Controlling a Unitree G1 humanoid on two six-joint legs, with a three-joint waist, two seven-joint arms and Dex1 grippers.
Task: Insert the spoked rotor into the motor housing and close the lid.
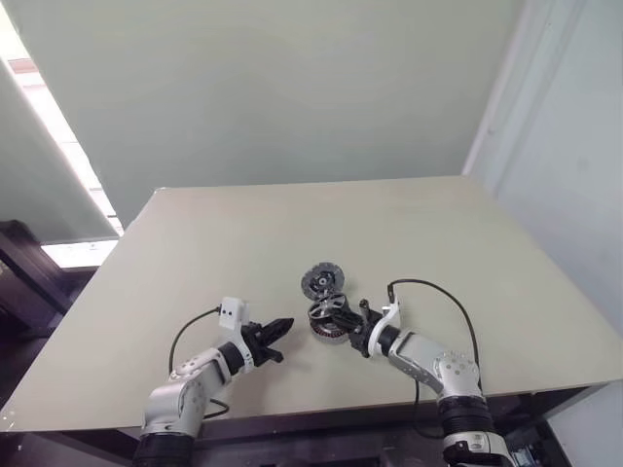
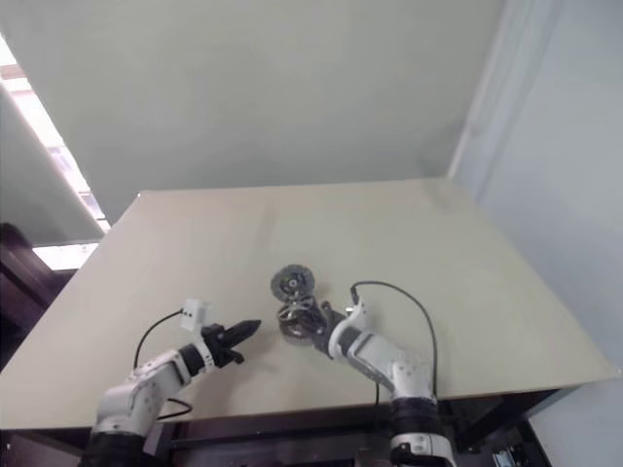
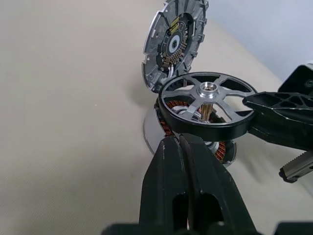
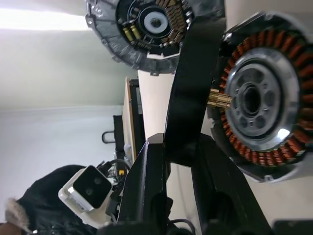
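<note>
A: How is the right claw [image 4: 178,161] seen?

B: It is seen closed on the dark rim of the spoked rotor [image 3: 208,108], one black finger on each side of the rim. The rotor is held just above the motor housing [image 4: 259,100], roughly parallel to it, with the small brass pinion at its hub pointed toward the housing's silver centre. Whether the pinion touches the housing cannot be told.

A: And where is the housing placed?

B: It is set on the beige desk [image 1: 195,263], near the front edge and between the two arms. Its ring of copper-brown windings is exposed under the rotor's open spokes.

A: What is noted about the lid [image 3: 175,45]?

B: The lid is found just behind the housing, farther from the robot. In the left wrist view it is seen tilted up on its edge, with its inner face, coils and small parts around a white centre, turned toward the rotor. Its lower rim is seen very close to the housing; contact cannot be confirmed.

A: How is the left claw [image 1: 282,327] described?

B: Its two black fingers are pressed together with nothing between them. It is held above the desk, to the left of the parts, pointed toward them and apart from them.

A: Is anything else recorded?

B: A person in a dark jacket is glimpsed in the right wrist view.
</note>
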